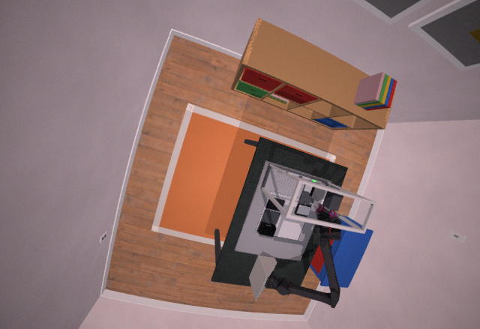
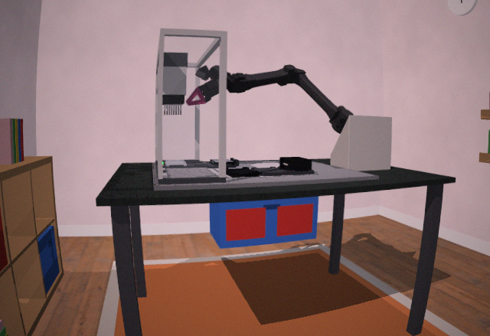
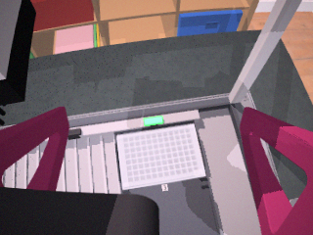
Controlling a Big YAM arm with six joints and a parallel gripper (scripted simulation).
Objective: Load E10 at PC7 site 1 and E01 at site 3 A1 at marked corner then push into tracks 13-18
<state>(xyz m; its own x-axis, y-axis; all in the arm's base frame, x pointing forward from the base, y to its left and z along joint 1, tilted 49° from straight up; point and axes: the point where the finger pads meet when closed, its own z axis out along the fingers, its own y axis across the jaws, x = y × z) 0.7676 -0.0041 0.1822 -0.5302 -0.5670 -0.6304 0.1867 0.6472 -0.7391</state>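
My gripper [image 3: 155, 117] is open and empty, its magenta fingers spread wide. It hangs high inside the instrument's frame [image 2: 191, 102], well above the deck, and also shows in the side view [image 2: 195, 96] and the overhead view [image 1: 325, 213]. Below it the grey carrier PC7 [image 3: 172, 210] lies in the right-hand tracks. A white well plate [image 3: 159, 156] sits flat at its far end. Just beyond the plate a green lamp [image 3: 153, 120] is lit; it also shows in the overhead view [image 1: 313, 180]. The carrier's near end is hidden by my wrist. The black deep-well block E07 [image 1: 266, 228] stands on its nest.
The pipetting head [image 2: 174, 83] hangs close to the left of my gripper. A frame post [image 3: 261, 59] rises at the right. Bare rail ribs [image 3: 85, 164] lie left of the carrier. The arm's base housing [image 2: 362, 142] stands at the table's right end.
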